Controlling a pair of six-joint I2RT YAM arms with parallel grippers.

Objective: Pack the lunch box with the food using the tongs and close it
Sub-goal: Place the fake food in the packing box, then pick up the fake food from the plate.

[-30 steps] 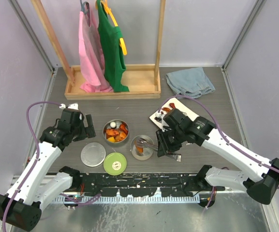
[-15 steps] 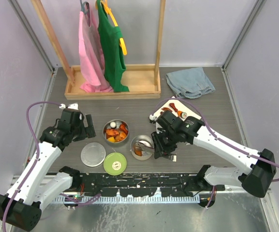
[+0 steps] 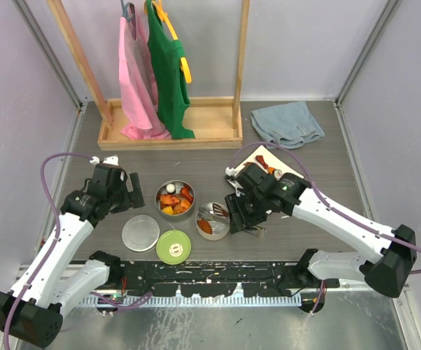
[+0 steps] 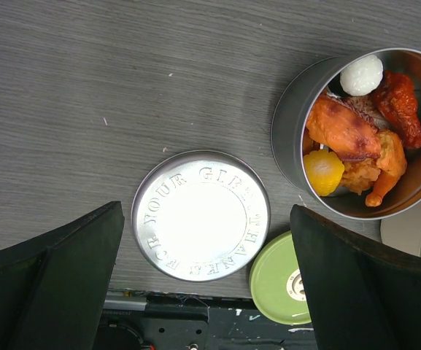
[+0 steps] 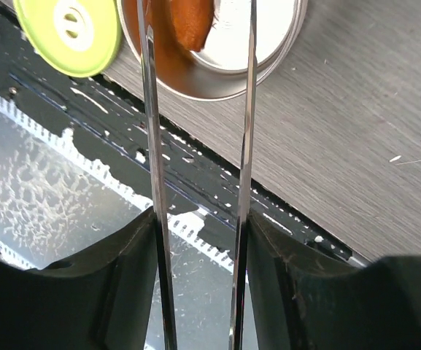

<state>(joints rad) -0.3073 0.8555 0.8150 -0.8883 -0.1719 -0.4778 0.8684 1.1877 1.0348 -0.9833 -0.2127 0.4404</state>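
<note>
The lunch box is two round steel tins. The far tin [image 3: 163, 187] [image 4: 287, 138] is full of orange, red and white food [image 3: 175, 198] [image 4: 345, 131]. The near tin [image 3: 223, 227] [image 5: 272, 62] holds an orange chunk [image 3: 205, 227] [image 5: 190, 25]. Their flat steel lid [image 3: 141, 233] [image 4: 201, 215] and lime-green lid [image 3: 174, 246] [image 4: 283, 281] [image 5: 68, 25] lie on the table. My right gripper [image 3: 239, 211] [image 5: 199, 240] is half open around the tongs [image 3: 214, 212] [image 5: 248, 146], their arms spread and tips over the near tin. My left gripper [image 3: 126, 191] [image 4: 206, 281] hangs open and empty above the steel lid.
A white plate [image 3: 279, 164] with a few food bits [image 3: 268, 170] lies behind my right arm. A grey cloth [image 3: 289, 122] is at the back right, and a wooden rack [image 3: 170, 135] with hanging clothes at the back. The arms' base rail [image 3: 210, 273] runs along the near edge.
My right arm has swung left and back, uncovering more of the plate. The tongs' arms have spread wider over the near tin. The left arm has not moved.
</note>
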